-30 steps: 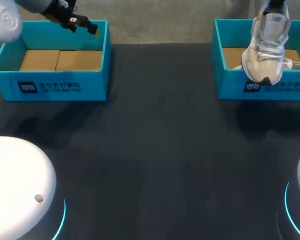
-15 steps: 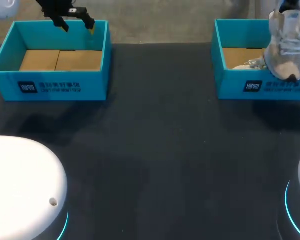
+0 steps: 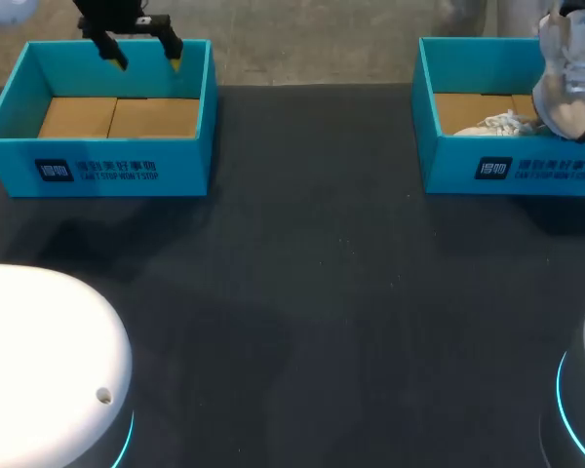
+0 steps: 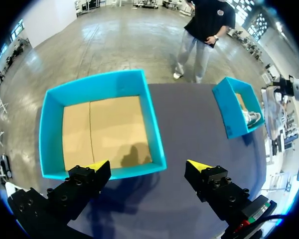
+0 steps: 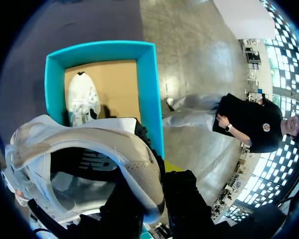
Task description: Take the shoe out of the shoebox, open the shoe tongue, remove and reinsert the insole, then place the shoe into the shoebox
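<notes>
**Shoe held over the right box, left fingers spread wide**

The dark surface (image 3: 312, 292) carries two teal boxes along its far edge. The right box (image 3: 453, 166) (image 5: 148, 89) (image 4: 226, 112) is the landmark here. The left box (image 3: 117, 171) (image 4: 50, 129), much the same size, sits well apart from it toward the opposite side of the surface and shows only a bare brown cardboard floor.

A pale grey and white shoe (image 3: 568, 83) (image 5: 89, 144) hangs over the right box's right end, toe pointing down, its dark toe tip in front of the box's near wall in the head view. Whether it touches the box cannot be told.

A second white shoe (image 3: 497, 124) (image 5: 83, 102) (image 4: 249, 117) lies inside the right box on its cardboard floor, beside the hanging one.

The right fingers (image 5: 184, 196) are above the right box and clamped on the hanging shoe at its heel collar, one finger inside the opening and one outside.

The left fingers (image 3: 172, 49) (image 4: 92, 174) are far from the right box, above the left box's far wall, spread wide with nothing between them.
</notes>
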Motion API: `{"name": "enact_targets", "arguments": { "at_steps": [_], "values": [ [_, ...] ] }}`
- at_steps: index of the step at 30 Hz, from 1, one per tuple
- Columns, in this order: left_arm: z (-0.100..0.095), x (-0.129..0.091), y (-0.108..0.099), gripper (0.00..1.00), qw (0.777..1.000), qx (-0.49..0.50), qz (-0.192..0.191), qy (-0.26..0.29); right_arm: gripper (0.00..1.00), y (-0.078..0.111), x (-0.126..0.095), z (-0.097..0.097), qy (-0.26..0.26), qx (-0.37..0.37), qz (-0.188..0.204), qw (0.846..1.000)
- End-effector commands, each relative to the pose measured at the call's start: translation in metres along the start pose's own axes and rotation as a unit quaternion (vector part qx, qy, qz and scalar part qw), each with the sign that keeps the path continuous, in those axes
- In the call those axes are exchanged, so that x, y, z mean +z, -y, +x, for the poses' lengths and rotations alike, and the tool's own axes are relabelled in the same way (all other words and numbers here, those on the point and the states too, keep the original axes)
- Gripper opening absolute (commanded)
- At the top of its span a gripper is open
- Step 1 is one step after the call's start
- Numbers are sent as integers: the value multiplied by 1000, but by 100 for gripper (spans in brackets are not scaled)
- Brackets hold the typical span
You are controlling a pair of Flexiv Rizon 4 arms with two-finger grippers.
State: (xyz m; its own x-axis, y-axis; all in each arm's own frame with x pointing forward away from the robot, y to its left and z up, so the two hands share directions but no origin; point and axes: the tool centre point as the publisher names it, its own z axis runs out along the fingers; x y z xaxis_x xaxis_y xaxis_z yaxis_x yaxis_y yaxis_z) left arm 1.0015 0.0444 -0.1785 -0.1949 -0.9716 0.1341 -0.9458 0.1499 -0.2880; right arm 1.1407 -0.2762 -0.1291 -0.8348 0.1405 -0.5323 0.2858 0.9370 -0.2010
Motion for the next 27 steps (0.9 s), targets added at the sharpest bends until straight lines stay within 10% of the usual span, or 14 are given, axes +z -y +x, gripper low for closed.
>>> {"name": "enact_targets", "arguments": {
  "at_steps": [1, 14, 27],
  "values": [
    [-3, -4, 4, 100, 1000, -5, -15, 10, 0, -2, 9, -14, -33, -10, 9, 999],
    [-10, -4, 5, 100, 1000, -9, -19, 13, 0, 9, 30, -25, -108, 86, 46, 989],
    [-10, -4, 5, 100, 1000, -9, -19, 13, 0, 33, 30, -33, -173, 344, 107, 916]
  ]
}}
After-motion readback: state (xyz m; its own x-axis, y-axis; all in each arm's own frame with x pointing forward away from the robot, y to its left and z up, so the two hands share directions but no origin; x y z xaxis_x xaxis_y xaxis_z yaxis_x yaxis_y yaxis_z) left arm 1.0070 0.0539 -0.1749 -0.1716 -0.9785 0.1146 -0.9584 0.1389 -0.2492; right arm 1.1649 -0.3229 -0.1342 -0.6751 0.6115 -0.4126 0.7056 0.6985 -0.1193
